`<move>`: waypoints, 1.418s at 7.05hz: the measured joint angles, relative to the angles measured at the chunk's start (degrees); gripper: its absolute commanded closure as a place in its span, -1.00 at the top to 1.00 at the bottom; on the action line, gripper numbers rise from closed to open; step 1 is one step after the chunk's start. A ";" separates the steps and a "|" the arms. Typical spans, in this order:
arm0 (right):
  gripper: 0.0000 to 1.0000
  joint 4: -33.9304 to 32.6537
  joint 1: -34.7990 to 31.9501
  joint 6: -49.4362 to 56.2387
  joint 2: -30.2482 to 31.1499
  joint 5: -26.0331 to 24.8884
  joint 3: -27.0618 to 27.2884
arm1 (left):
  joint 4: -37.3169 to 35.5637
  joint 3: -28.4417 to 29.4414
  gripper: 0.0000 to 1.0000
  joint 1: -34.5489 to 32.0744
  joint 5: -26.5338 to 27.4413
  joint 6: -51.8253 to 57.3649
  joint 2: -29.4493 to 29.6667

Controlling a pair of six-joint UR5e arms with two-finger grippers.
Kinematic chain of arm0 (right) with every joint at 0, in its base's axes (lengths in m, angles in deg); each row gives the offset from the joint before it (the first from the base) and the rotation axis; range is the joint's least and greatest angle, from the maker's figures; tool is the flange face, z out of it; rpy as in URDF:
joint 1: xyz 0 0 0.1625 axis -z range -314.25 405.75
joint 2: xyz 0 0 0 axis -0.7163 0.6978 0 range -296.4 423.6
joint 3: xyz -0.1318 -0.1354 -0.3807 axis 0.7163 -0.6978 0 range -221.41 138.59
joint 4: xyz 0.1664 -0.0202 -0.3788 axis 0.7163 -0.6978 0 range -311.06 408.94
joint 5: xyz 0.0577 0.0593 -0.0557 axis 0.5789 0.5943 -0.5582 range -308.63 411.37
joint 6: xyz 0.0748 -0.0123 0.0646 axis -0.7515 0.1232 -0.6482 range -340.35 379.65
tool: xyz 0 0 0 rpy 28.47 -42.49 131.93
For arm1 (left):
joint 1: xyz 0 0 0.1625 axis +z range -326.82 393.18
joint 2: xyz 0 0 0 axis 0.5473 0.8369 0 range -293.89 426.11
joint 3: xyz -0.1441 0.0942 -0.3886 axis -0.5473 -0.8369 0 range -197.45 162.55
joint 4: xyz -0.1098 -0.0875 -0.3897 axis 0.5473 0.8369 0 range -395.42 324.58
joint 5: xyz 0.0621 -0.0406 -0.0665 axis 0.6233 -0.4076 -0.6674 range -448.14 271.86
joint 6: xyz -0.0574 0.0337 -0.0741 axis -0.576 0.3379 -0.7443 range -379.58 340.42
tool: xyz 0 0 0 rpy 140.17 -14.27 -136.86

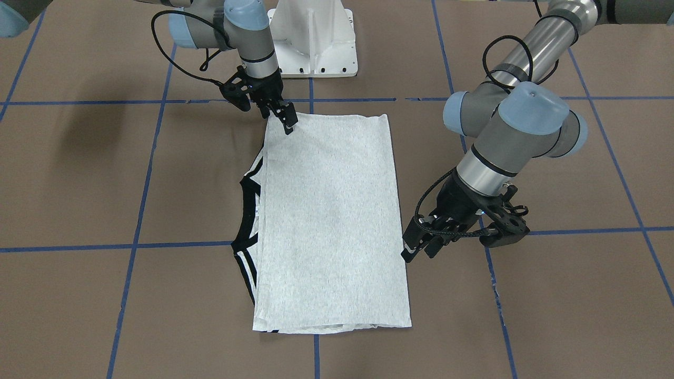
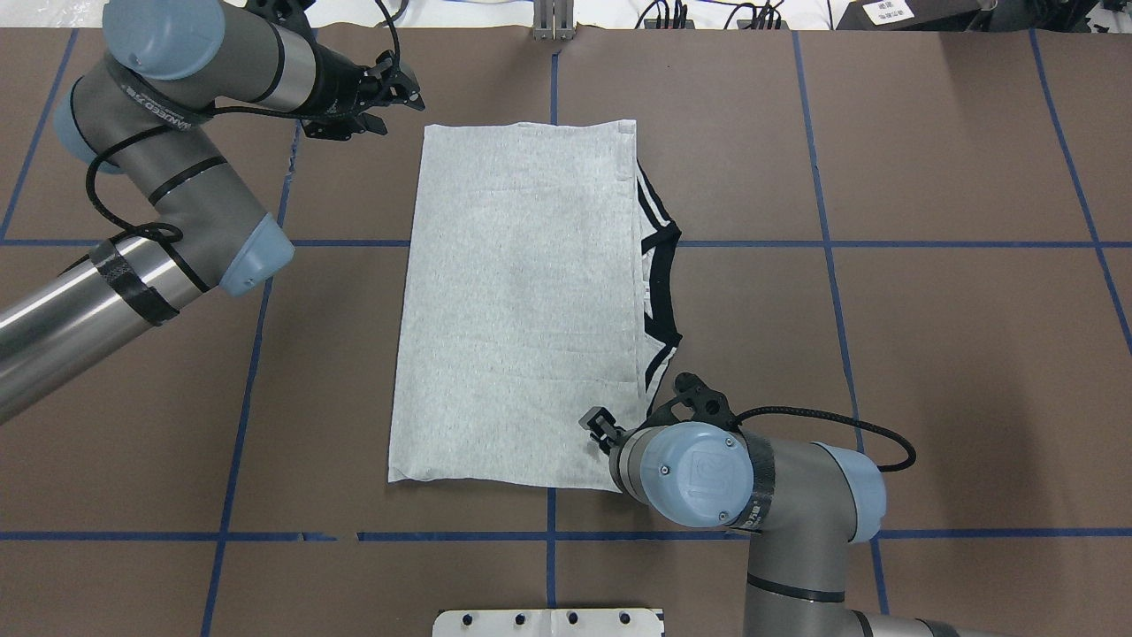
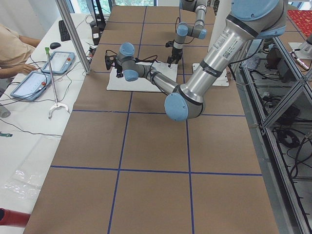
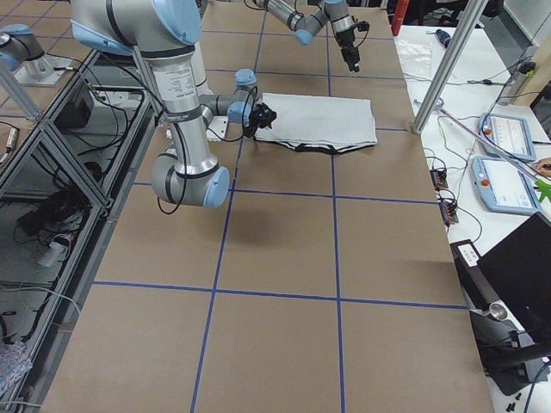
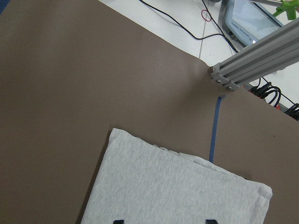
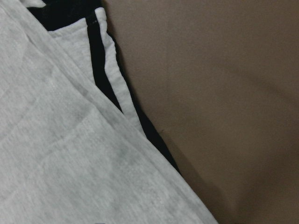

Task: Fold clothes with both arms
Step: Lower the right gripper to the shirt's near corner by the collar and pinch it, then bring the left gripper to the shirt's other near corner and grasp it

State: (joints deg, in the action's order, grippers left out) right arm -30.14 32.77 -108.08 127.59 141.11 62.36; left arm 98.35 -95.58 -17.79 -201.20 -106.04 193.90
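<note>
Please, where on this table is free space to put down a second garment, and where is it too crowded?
Widest free patch: the bare table beyond the black neck band of the T-shirt, on the robot's right. Another lies between the T-shirt and the left arm. Crowded: the T-shirt corners where the left gripper and the right gripper stand.

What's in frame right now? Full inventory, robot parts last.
T-shirt: one, light heather-grey with black-and-white trim, folded into a rectangle at the table's centre.
table: one, brown cover with a blue tape grid.
pedestal: one, white, at the robot's base.
tablets: two, grey-cased, on the white side bench.
person: one, partly in view, tan top, by the bench.
left arm: one, silver-grey with blue caps.
right arm: one, same colours.
left gripper: black, open, beside the shirt's far corner on the robot's left.
right gripper: black, at the shirt's near right corner; open or shut unclear.
</note>
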 measured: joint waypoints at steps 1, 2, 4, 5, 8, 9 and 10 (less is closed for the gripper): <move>-0.08 0.02 -0.01 -0.04 -0.11 0.00 -0.03 | 0.00 0.00 0.31 0.00 0.02 -0.02 -0.01; -0.25 0.00 -0.01 -0.05 -0.15 -0.02 -0.05 | -0.02 0.00 0.31 0.00 0.03 -0.02 -0.03; -0.98 0.00 -0.03 -0.76 -0.13 -0.08 -0.11 | -0.04 0.00 0.31 0.00 0.03 -0.02 -0.05; -1.00 0.07 -0.03 -2.74 -0.11 -0.08 -0.13 | -0.07 -0.08 0.31 0.00 0.03 -0.04 -0.04; -1.00 0.31 -1.38 -6.48 -0.58 -0.07 -0.08 | -0.09 -0.49 0.31 -0.08 0.03 -0.11 -0.24; -1.00 0.29 -2.41 -6.68 -1.04 0.11 0.32 | -0.09 -0.80 0.31 -0.08 0.03 -0.11 -0.41; -1.00 0.22 -3.23 -6.84 -1.45 0.41 0.88 | -0.09 -0.98 0.31 -0.08 0.03 -0.11 -0.48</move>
State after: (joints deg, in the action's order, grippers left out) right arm -29.92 29.54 -114.92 126.14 141.52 63.24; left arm 98.26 -96.56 -17.88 -201.17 -106.15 193.42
